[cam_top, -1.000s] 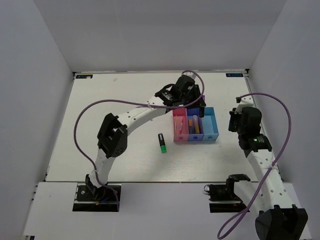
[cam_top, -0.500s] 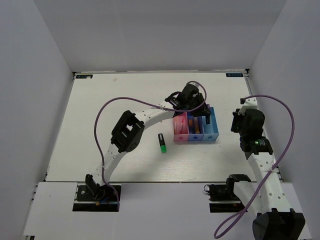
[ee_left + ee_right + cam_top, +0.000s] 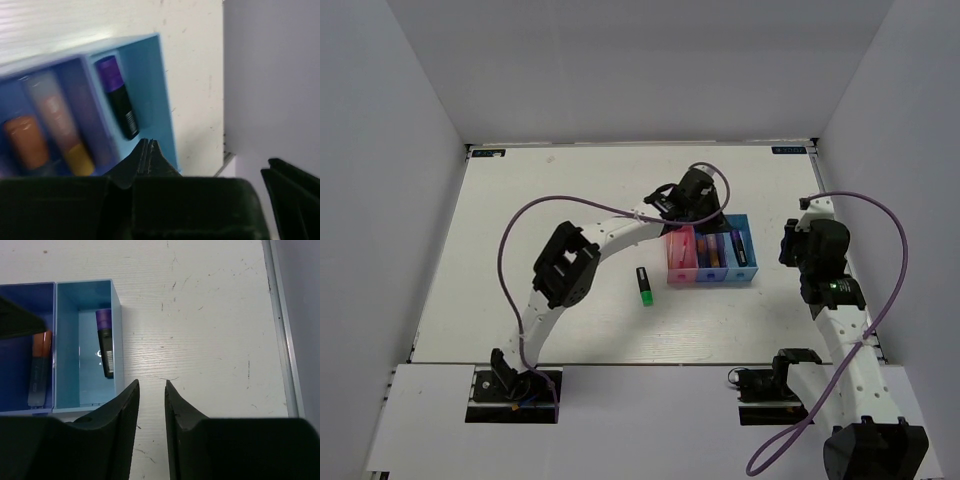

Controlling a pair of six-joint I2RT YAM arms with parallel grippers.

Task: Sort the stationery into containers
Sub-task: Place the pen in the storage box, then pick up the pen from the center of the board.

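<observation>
Purple-capped marker (image 3: pixel 105 342) released into light blue bin (image 3: pixel 82 367) since earlier frame; left gripper (image 3: pixel 149 148) drawn back, pinched together, empty. Green-capped marker (image 3: pixel 643 285) on table (image 3: pixel 520 220); right gripper (image 3: pixel 152 385) slightly parted.

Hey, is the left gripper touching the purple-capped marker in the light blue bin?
Apart. The right wrist view shows the purple-capped marker lying alone in the light blue bin, with the left gripper over the dark blue bin beside it.

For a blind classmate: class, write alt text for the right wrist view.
A black marker with a purple cap lies in the light blue bin, beside a dark blue bin holding a grey-orange marker. The right gripper hovers open over the table.
</observation>
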